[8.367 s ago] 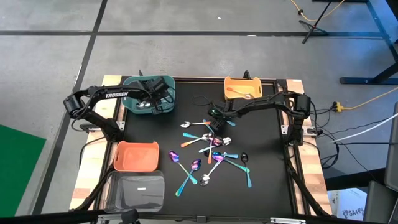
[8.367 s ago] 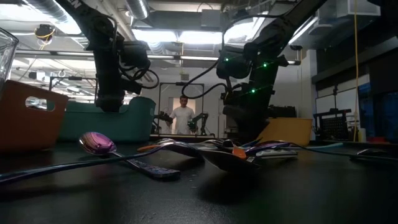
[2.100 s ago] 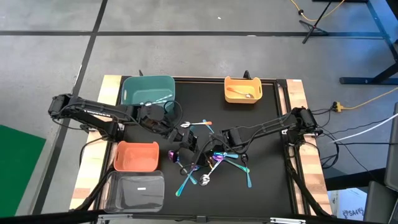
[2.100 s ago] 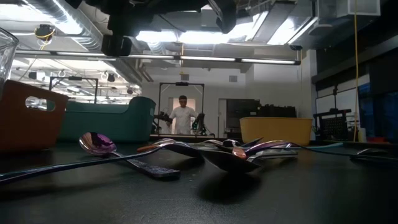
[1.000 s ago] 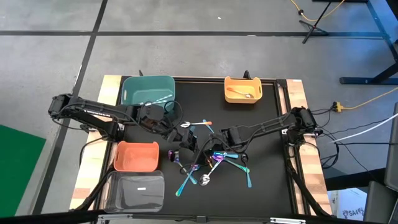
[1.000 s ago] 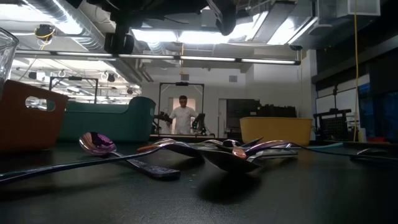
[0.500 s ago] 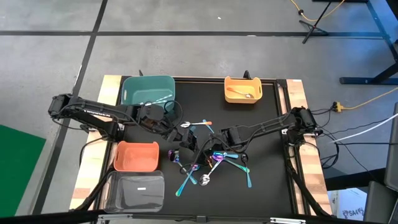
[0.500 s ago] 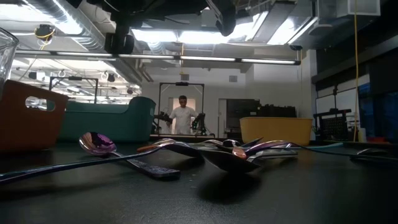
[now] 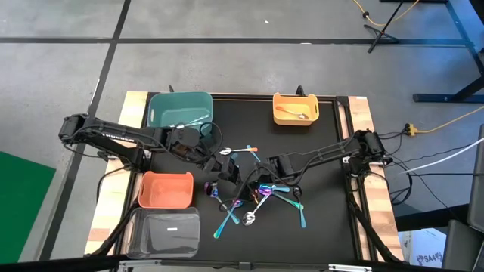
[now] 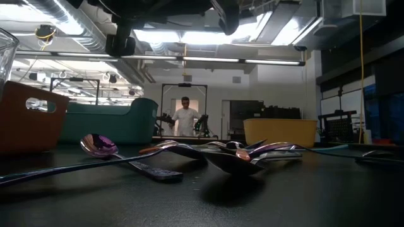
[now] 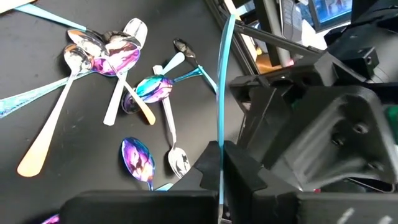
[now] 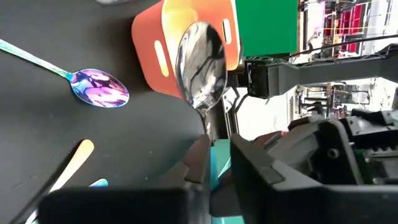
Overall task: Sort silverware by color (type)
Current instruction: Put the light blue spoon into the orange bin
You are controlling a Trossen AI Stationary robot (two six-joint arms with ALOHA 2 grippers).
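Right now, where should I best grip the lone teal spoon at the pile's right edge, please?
Take the teal spoon by its end pointing away from the pile, from straight above, fingers across the handle: it lies flat, and that end is clear. The left gripper holds a second teal spoon, the right gripper is at the same spoon, near its bowl.

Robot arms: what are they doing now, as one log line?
left gripper: shut on teal spoon | right gripper: slightly open around same spoon | both: over spoon pile
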